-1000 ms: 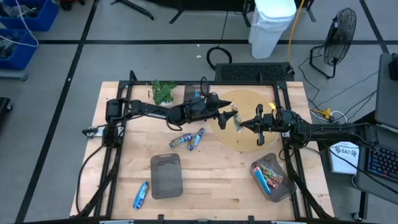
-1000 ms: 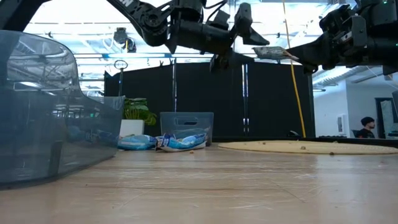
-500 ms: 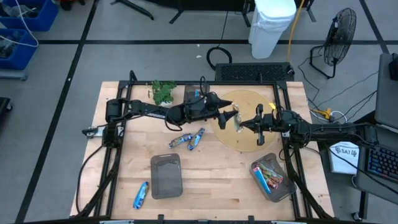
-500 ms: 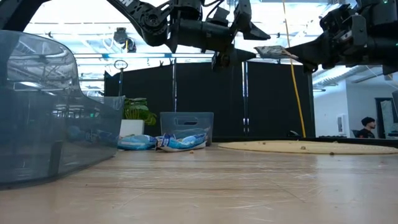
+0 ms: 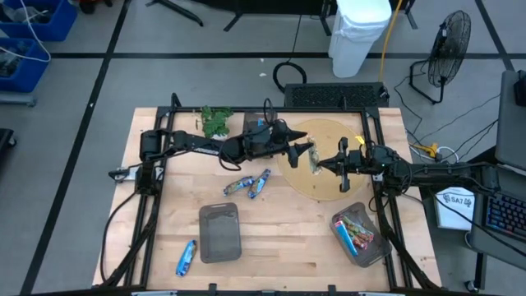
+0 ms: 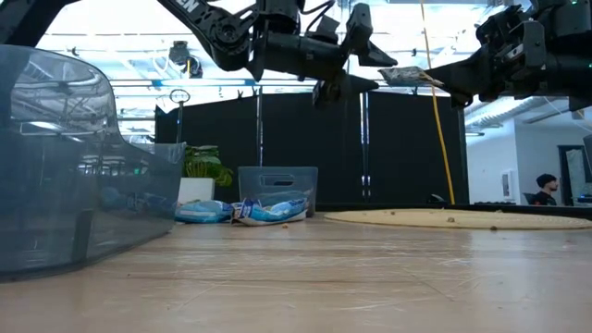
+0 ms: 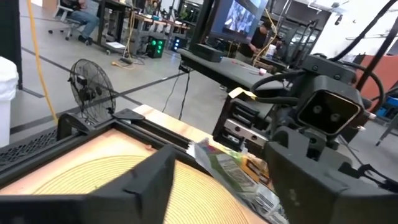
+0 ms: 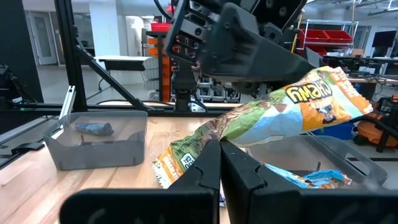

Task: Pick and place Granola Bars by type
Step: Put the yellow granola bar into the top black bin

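Right wrist view: right end effector (image 8: 219,163) pinches green-orange crinkled granola bar (image 8: 273,112).

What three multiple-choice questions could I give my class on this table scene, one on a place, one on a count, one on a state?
1. Where is the green-and-orange bar?
A. In a bin
B. Held in the air by the right gripper
C. Flat on the table

2. How many blue bars lie together mid-table?
A. Two
B. Five
C. None

3. The left gripper is:
A. Open
B. Shut on a bar
C. Out of view

Key: B, its wrapper is pinched above the table; A, a pair shows from above; A, its fingers are spread.
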